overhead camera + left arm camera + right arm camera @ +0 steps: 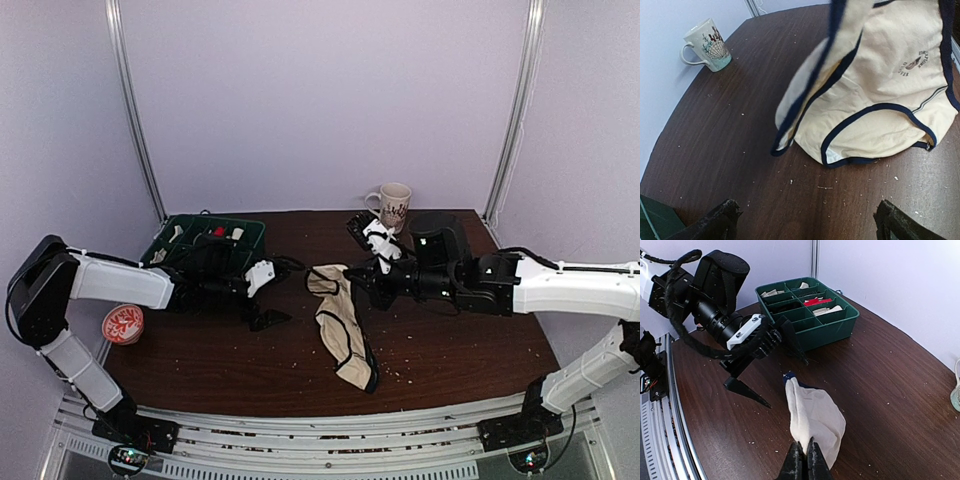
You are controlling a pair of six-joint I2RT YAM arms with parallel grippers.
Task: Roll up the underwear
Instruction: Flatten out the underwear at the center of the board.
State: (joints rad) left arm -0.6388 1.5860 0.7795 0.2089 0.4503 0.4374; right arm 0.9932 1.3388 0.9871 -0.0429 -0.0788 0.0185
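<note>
- Pinching one end of the underwear (814, 416), the right gripper (802, 461) has its fingers pressed together on the cloth, in front of the mug (394, 206) and slightly to its left in the top view.
- The underwear (342, 330) is cream with navy trim. It hangs in the air on the near side of the mug, with its held end raised. The rest hangs down from there.
- In the left wrist view the cloth (875, 105) hangs down from above, and its lower fold hangs above the wood. A small printed emblem shows on it.
- The left gripper (280, 292) is spread wide and holds nothing. It sits left of the mug and nearer, just beside the underwear but apart from it.
- Both of its fingers (715, 225) show at the bottom of its own view, with bare table between them.
- The mug (707, 45) stands upright at the far edge, with a shell print on its side.
- A green tray (255, 232) with compartments of small items sits well left of the mug.
- Pale crumbs dot the table around the cloth.
- A red-and-white disc (123, 323) lies far left of the mug, on the table near its left edge.
</note>
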